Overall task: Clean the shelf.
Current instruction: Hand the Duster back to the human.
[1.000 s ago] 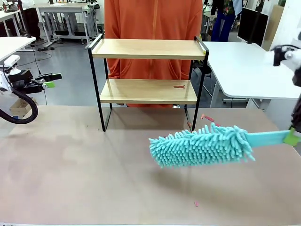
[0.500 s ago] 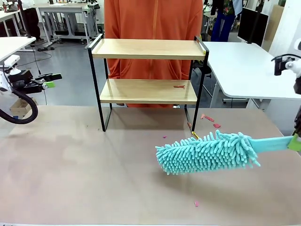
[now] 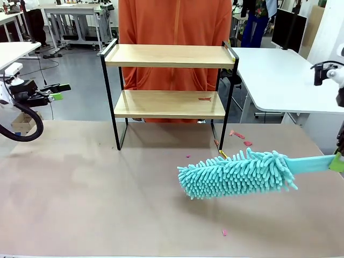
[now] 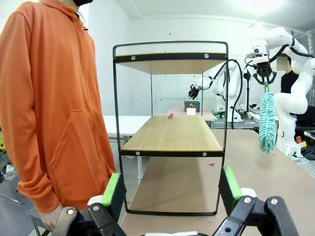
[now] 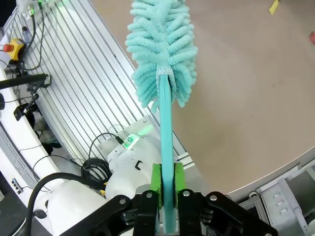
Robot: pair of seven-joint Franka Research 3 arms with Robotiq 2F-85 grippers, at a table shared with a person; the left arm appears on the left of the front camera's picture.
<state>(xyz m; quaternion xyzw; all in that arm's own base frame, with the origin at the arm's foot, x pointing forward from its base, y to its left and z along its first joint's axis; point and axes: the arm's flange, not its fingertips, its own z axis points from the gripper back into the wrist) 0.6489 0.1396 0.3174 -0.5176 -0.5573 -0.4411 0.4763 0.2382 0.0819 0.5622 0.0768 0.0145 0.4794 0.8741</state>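
Stood behind the rack: a person in an orange hoodie (image 3: 174,21). Lay scattered on the brown bench (image 3: 80,188): small pink scraps (image 3: 224,233) and a yellow scrap (image 3: 222,154). Stood beyond, at right: a white table (image 3: 279,80).

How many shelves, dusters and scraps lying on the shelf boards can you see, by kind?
shelf: 1
duster, held by the right gripper: 1
red scrap on the lower board: 1
Total: 3
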